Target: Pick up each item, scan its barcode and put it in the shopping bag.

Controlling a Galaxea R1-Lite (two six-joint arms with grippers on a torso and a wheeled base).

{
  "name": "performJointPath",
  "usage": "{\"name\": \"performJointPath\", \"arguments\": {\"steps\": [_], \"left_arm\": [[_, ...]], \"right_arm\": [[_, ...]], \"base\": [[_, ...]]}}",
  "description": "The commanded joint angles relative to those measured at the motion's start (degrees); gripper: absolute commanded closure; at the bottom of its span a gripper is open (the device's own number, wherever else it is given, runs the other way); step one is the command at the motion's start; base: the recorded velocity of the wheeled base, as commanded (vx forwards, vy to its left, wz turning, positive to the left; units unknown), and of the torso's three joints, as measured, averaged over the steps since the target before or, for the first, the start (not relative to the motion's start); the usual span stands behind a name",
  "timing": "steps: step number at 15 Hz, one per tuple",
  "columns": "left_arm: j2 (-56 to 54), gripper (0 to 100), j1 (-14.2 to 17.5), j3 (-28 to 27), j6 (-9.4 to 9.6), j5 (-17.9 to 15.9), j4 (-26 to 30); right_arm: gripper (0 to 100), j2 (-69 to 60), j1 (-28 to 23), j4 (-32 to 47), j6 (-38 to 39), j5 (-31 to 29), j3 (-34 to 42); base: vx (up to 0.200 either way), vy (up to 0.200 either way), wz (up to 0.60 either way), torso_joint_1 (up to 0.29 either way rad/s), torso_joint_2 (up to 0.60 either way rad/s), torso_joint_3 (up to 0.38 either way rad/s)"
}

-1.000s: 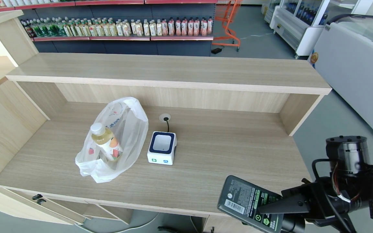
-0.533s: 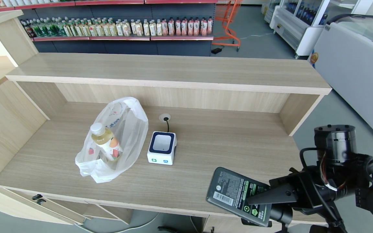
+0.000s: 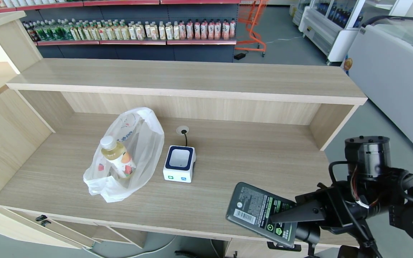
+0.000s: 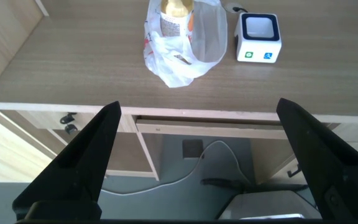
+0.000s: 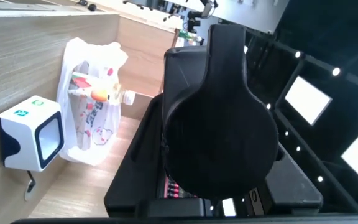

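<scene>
One wooden counter [image 3: 256, 157] carries one shopping bag [image 3: 145, 136], one bottle [image 3: 116, 157] and one scanner [image 3: 179, 163]. The shopping bag, white and translucent, stands just beside the scanner on its left. The bottle stands upright inside the bag, its lower half veiled by the film.

Right gripper [image 3: 280, 218]: clamped on one dark pack [image 3: 255, 209], held over the counter's near edge, well right of the scanner, barcode face up. A gripper finger covers the pack's right end. In the right wrist view the pack is a plain dark shape.

Left gripper [image 4: 197, 106]: fingers wide apart, nothing between them, out in front of the counter. The left wrist view shows a drawer front [image 4: 210, 127] under the counter edge and cuts off the bottle's top.

One cable [image 3: 185, 138] runs rearward from the scanner.
</scene>
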Motion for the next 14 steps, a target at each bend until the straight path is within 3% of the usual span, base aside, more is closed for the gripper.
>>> {"name": "performJointPath", "arguments": {"steps": [1, 3, 4, 6, 7, 10, 13, 14], "left_arm": [[0.1, 0, 0.0, 0.0, 0.0, 0.0, 0.0], [0.1, 0, 0.0, 0.0, 0.0, 0.0, 0.0], [0.1, 0, 0.0, 0.0, 0.0, 0.0, 0.0], [0.0, 0, 0.0, 0.0, 0.0, 0.0, 0.0], [0.1, 0, 0.0, 0.0, 0.0, 0.0, 0.0], [0.1, 0, 0.0, 0.0, 0.0, 0.0, 0.0], [0.1, 0, 0.0, 0.0, 0.0, 0.0, 0.0], [0.1, 0, 0.0, 0.0, 0.0, 0.0, 0.0]], "right_arm": [[100, -1.8, -0.6, 0.4, 2.0, -0.1, 0.0], [100, -9.8, -7.7, 0.2, 20.2, -1.6, 0.0], [100, -15.3, -11.5, 0.4, 31.9, -7.6, 0.8], [100, -19.3, -12.6, -0.8, 56.3, -21.0, 3.9], [100, -19.7, -14.3, -3.3, 66.2, -24.4, 4.4], [100, -19.7, -20.4, -4.0, 93.3, -24.7, 4.1], [100, -19.0, -19.6, -3.8, 124.9, -30.5, 2.4], [100, -17.3, -18.6, -3.8, 138.6, -32.4, 1.0]], "base": [[0.0, 0.0, 0.0, 0.0, 0.0, 0.0], [0.0, 0.0, 0.0, 0.0, 0.0, 0.0], [0.0, 0.0, 0.0, 0.0, 0.0, 0.0], [0.0, 0.0, 0.0, 0.0, 0.0, 0.0], [0.0, 0.0, 0.0, 0.0, 0.0, 0.0], [0.0, 0.0, 0.0, 0.0, 0.0, 0.0], [0.0, 0.0, 0.0, 0.0, 0.0, 0.0], [0.0, 0.0, 0.0, 0.0, 0.0, 0.0]]}}
